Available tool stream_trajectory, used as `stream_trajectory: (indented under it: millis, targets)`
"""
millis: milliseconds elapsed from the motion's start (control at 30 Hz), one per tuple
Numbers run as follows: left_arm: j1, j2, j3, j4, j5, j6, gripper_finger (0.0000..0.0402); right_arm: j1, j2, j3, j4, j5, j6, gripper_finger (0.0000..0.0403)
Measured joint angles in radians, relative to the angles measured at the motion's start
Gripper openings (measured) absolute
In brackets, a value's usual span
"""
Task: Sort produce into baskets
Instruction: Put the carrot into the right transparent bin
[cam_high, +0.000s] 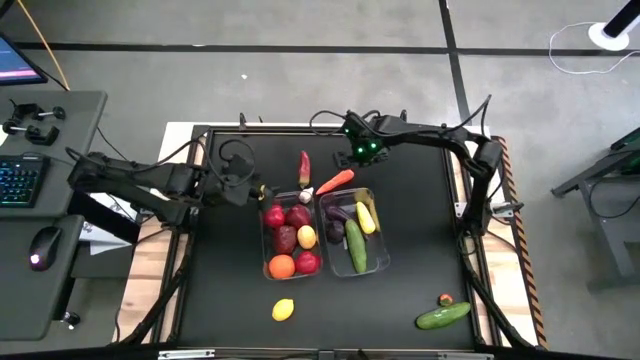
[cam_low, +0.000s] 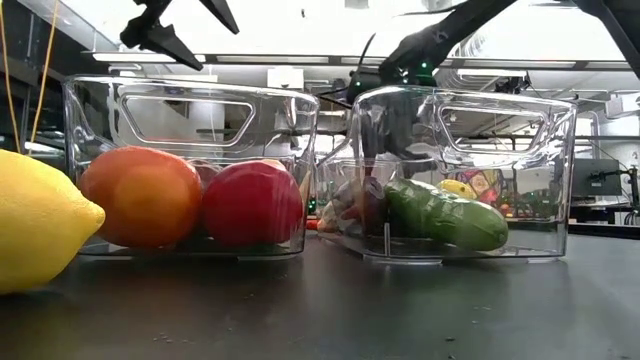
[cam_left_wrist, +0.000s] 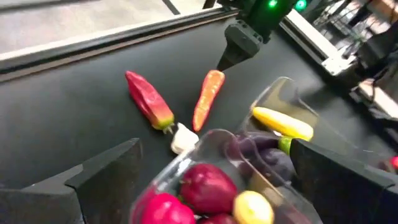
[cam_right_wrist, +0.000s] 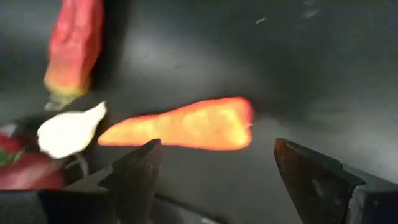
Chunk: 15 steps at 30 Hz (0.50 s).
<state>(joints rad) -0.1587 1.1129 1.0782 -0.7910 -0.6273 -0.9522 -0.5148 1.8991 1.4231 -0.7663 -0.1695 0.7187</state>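
My right gripper (cam_right_wrist: 214, 171) hangs released over the carrot (cam_right_wrist: 186, 127) near the table's far edge (light, stiff, tapered); I'd pinch its thick end.

No legible text, label or number anywhere.

The lemon (cam_low: 40, 222) is cut off by the low view's edge, and basket walls blur the eggplant (cam_low: 362, 205).

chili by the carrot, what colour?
Red chili, turning yellow-green at its stem end; left wrist view shows it best.
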Motion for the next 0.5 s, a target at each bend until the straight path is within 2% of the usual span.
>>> stream_trajectory:
  millis: [133, 233, 367, 500]
  targets:
    - [0.045, 0.016, 0.000, 0.004, 0.026, 0.089, 0.0397, -0.002, -0.004, 0.000, -0.010, 0.037, 0.082, 0.0304]
    - [0.089, 0.027, 0.000, 0.004, 0.091, 0.154, 0.0397, 0.004, -0.004, 0.000, 0.022, 0.108, 0.212, 0.0304]
    - [0.140, 0.050, 0.000, 0.004, 0.177, 0.265, 0.0397, 0.008, -0.004, 0.000, 0.073, 0.135, 0.381, 0.0304]
    - [0.173, 0.072, -0.001, 0.004, 0.268, 0.361, 0.0397, 0.029, -0.004, 0.000, 0.046, 0.181, 0.522, 0.0304]
